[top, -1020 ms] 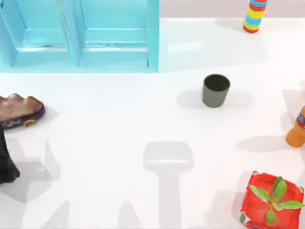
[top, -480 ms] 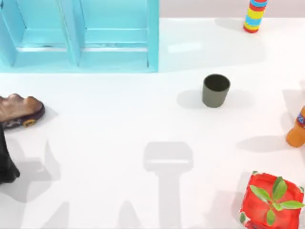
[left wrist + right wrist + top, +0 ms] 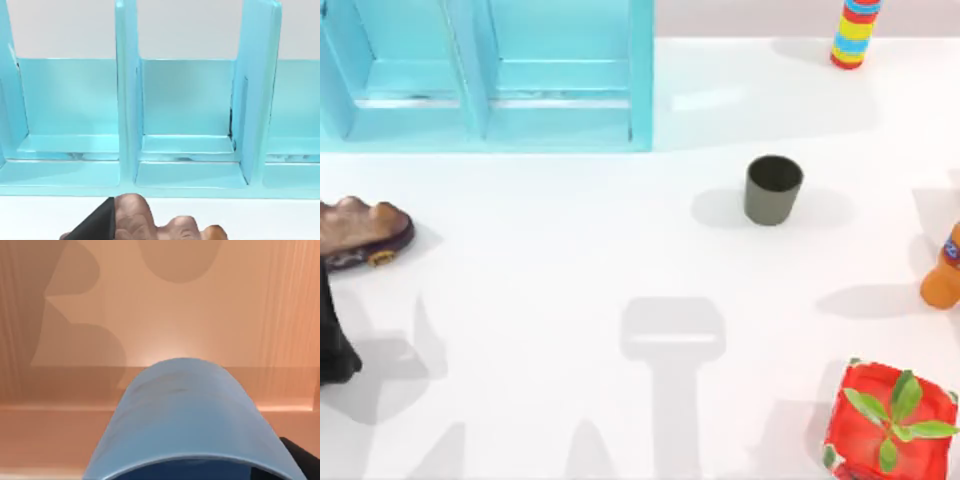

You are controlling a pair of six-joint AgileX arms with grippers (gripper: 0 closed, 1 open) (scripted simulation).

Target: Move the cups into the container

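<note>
A dark olive-grey cup (image 3: 773, 190) stands upright on the white table, right of centre. The light blue container (image 3: 485, 75), with its upright dividers, sits at the back left and also faces the left wrist camera (image 3: 187, 117). In the right wrist view a bright blue cup (image 3: 185, 425) hangs close in front of the camera, over an orange-tan surface, held by my right gripper. My left arm (image 3: 332, 340) is parked at the table's left edge, just in front of a brown lumpy object (image 3: 360, 232).
A striped stack (image 3: 855, 30) stands at the back right. An orange bottle (image 3: 942, 270) is at the right edge. A red pot with a green plant (image 3: 890, 430) occupies the front right corner. Open table lies between the olive cup and the container.
</note>
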